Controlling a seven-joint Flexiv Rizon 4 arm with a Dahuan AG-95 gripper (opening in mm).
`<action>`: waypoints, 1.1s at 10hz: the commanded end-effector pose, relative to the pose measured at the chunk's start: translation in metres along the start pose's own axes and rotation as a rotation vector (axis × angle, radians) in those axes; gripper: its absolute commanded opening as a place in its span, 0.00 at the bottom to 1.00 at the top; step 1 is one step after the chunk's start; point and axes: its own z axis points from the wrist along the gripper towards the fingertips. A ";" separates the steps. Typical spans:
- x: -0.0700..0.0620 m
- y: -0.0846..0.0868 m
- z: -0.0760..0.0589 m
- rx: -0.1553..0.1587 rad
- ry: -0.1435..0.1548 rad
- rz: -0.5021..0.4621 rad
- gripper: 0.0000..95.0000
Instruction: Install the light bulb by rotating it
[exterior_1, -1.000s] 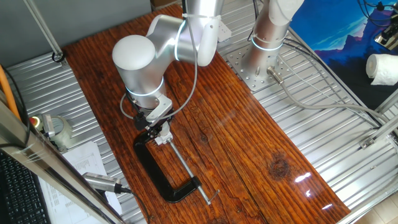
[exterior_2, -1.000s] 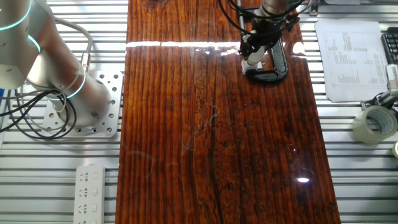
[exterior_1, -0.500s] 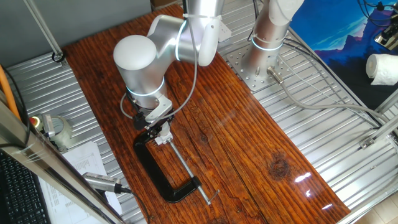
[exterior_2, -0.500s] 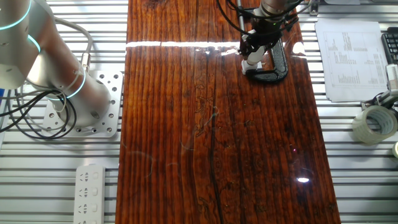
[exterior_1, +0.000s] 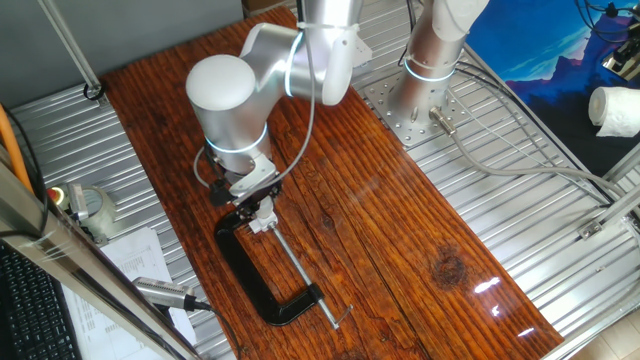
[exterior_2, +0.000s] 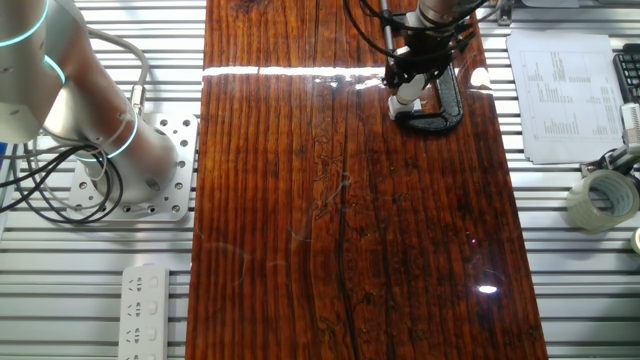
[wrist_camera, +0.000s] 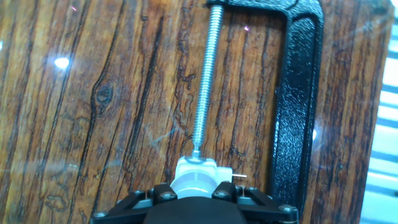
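In the hand view my gripper (wrist_camera: 194, 194) sits at the bottom edge, its black fingers (wrist_camera: 163, 194) closed on either side of the pale rounded light bulb (wrist_camera: 194, 184). The bulb stands in the small white socket block (wrist_camera: 208, 168), which is pressed by the threaded screw (wrist_camera: 205, 81) of the black C-clamp (wrist_camera: 300, 93). In one fixed view the gripper (exterior_1: 254, 212) points down onto the socket block (exterior_1: 260, 227) at the clamp's (exterior_1: 248, 272) far end. In the other fixed view the bulb shows between the gripper (exterior_2: 408, 82) and the socket block (exterior_2: 404, 103).
The clamp's screw and handle run toward the table's (exterior_1: 400, 240) near edge. A tape roll (exterior_2: 600, 198), a paper sheet (exterior_2: 570, 95) and a metal tool (exterior_1: 165, 293) lie off the wooden board. The arm's base (exterior_1: 425, 75) stands at the back.
The arm's wrist has turned slightly over the socket; its large round joint has shifted a little to the right. The gripper stays over the socket and the clamp has not moved.
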 end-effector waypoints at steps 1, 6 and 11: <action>0.001 -0.002 0.002 0.009 0.001 0.039 0.20; 0.002 -0.003 0.003 0.000 -0.008 0.110 0.20; 0.002 -0.003 0.003 0.000 -0.015 0.226 0.20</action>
